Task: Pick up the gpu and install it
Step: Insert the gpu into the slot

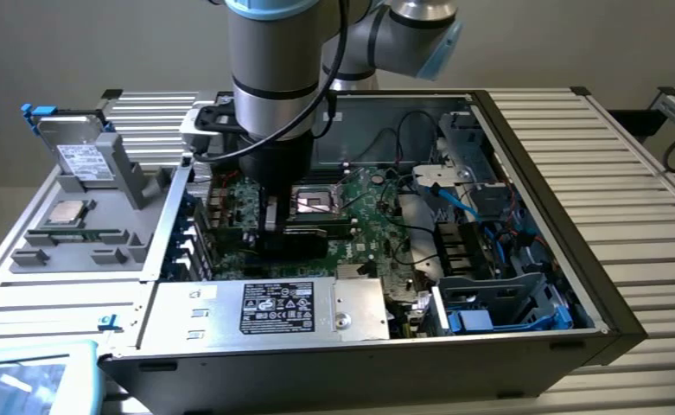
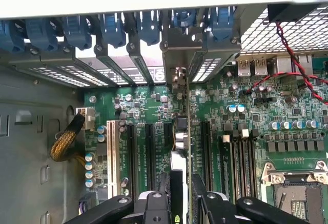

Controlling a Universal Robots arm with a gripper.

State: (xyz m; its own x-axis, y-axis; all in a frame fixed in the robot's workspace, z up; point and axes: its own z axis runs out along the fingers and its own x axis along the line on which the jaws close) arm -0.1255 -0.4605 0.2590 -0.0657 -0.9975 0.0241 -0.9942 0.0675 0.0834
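Slatted metal table (image 1: 626, 138) carried, at the exterior view's left, a grey tray (image 1: 37, 251) holding a white-labelled hard drive (image 1: 78, 156) and a processor (image 1: 66, 213), with the writing illegible. The open computer case (image 1: 614, 320) held a black-labelled power supply (image 1: 199, 311) and the motherboard (image 2: 287, 147). The gripper (image 2: 182, 206) clasped the gpu (image 2: 180, 147), thin, green and black, upright over the expansion slots (image 2: 148, 152).

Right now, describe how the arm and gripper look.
The arm is a silver-grey tube with light blue joint caps and a black cable running alongside. The gripper is black, with silver screws at its pivots.
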